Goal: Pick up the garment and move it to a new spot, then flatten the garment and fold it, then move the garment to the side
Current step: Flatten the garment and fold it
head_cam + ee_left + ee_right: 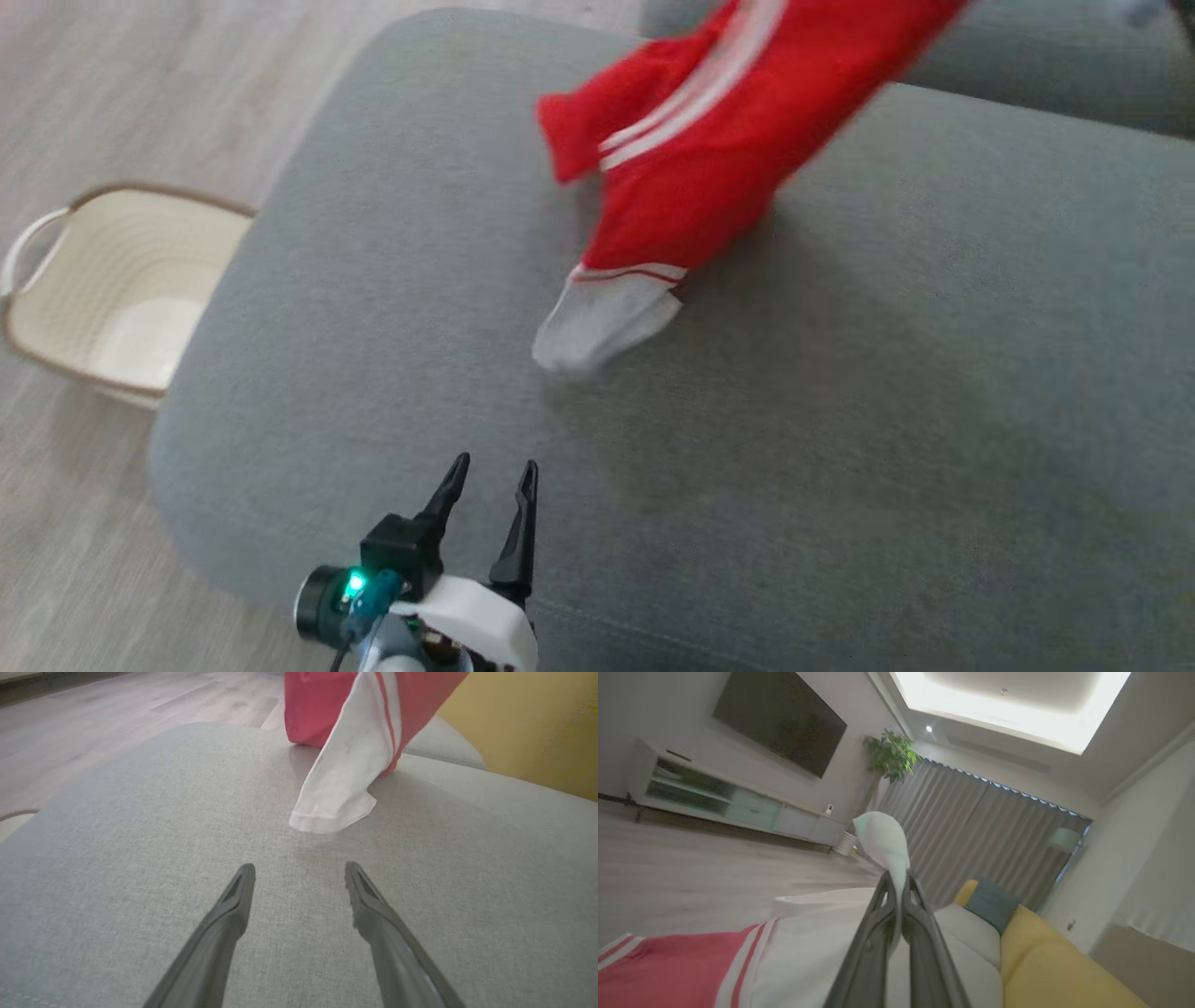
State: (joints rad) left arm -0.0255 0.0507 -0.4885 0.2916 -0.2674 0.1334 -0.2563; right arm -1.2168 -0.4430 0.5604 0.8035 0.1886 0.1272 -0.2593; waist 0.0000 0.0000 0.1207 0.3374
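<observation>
Grey fabric cushion (840, 420), white sleeve end of the red garment (709, 159) on it; cream basket (103, 243) on wood floor (140, 93).

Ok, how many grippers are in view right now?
2. The left gripper is open over the grey cushion, short of the garment. The right gripper is shut on the garment's white fabric.

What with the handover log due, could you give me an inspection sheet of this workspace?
Surface: grey cushion, soft fabric.
Job's things: red jersey hangs raised, its white sleeve end touching the cushion.
Clutter: nothing seen.
Grippers: left gripper open, empty, over the cushion; right gripper shut on the jersey's white cloth.
Cables: thin black cable at the left wrist camera.
Surroundings: cream basket on the wooden floor at the robot's left; yellow sofa, television, plant, curtains.
</observation>
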